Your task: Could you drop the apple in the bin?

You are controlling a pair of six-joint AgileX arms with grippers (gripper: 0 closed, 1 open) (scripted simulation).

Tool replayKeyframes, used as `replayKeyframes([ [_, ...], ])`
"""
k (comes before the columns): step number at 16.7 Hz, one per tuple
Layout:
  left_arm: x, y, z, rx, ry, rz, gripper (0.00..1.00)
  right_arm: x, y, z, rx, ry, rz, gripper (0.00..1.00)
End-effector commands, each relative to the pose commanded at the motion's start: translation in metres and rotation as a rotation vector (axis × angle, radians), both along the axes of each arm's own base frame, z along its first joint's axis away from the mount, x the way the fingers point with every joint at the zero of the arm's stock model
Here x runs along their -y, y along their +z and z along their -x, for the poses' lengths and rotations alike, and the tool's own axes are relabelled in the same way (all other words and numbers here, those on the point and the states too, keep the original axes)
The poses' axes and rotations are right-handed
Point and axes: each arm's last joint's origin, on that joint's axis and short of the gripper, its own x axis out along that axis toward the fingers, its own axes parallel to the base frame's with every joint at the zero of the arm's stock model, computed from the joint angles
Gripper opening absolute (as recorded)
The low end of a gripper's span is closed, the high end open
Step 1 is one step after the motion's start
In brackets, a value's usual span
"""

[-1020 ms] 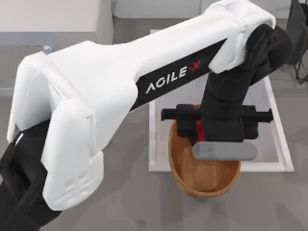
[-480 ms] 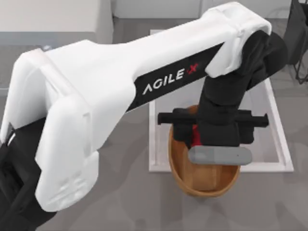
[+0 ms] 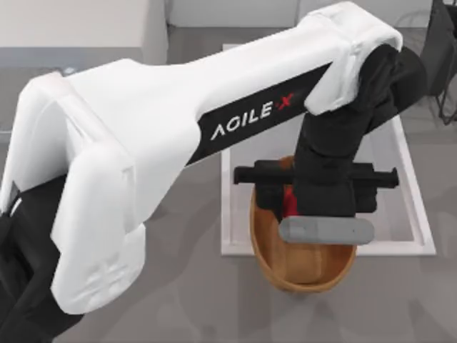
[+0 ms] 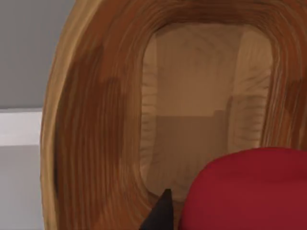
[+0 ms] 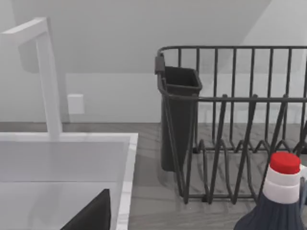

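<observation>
left pincer (image 3: pixel 288 204) over bin (image 3: pixel 303 275) | apple (image 4: pixel 249 189) half-hidden, held

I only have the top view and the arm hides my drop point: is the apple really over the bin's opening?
Observer: Yes. The left wrist view shows the apple hanging over the bin's flat bottom, within its rim.
Operator: Is the left claw gripping it?
Observer: It looks so. The left claw is shut on it, and one dark fingertip sits right beside the apple.
Operator: What's around the right arm?
Observer: Its wrist view faces a dark dish rack and a red-capped bottle.
</observation>
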Motion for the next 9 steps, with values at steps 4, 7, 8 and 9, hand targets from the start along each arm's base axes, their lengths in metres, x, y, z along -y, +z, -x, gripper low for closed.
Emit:
replayKeyframes([
  [4,0.0000,0.0000,0.0000,0.000,0.000,0.000,1.00,0.0000,0.0000,0.0000,0.000,0.000,0.000,1.00],
  [7,0.0000,0.0000,0.0000,0.000,0.000,0.000,1.00,0.0000,0.0000,0.0000,0.000,0.000,0.000,1.00],
  [8,0.0000,0.0000,0.0000,0.000,0.000,0.000,1.00,0.0000,0.0000,0.0000,0.000,0.000,0.000,1.00],
  [9,0.0000,0.0000,0.0000,0.000,0.000,0.000,1.00,0.0000,0.0000,0.0000,0.000,0.000,0.000,1.00],
])
